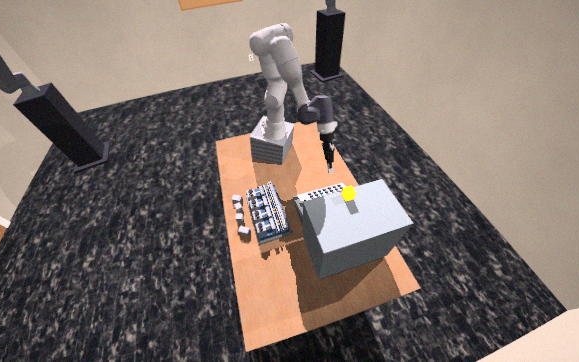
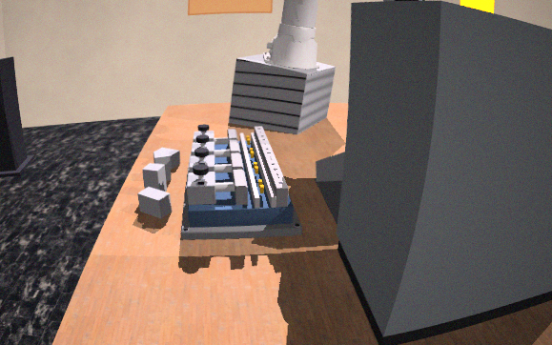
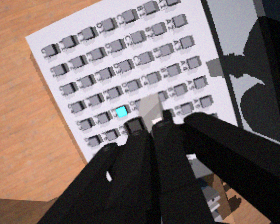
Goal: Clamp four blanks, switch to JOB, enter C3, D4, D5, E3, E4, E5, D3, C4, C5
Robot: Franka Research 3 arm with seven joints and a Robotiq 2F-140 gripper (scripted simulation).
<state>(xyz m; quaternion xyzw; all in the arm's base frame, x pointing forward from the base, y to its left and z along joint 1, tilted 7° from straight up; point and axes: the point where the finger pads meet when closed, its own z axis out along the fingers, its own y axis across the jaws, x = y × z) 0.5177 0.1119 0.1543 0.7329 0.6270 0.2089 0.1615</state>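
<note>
Clenched tool [image 1: 330, 166] [image 3: 154, 109], a pale tip at its end, hangs near the keypad [image 1: 324, 191] [image 3: 95, 64], where one key [image 3: 121, 111] glows cyan; its printed name is too small to read. In front of the keypad stands the grey cabinet [image 1: 360, 220] [image 2: 394, 143], the amber lamp [image 1: 348, 193] [image 2: 477, 6] on its top lit in yellow. Across the desk [image 1: 268, 310] [image 2: 170, 300] [image 3: 16, 125], the blue-bodied vise fixture [image 1: 271, 210] [image 2: 241, 215] presents four stations, each with a black knob. The four blanks [image 1: 244, 230] [image 2: 154, 202] lie loose on the desk just beside the fixture, on the side away from the cabinet. At the desk's far end, the pale arm [image 1: 275, 95] [image 2: 298, 45] rises from a ribbed grey pedestal [image 1: 268, 154] [image 2: 267, 97]
</note>
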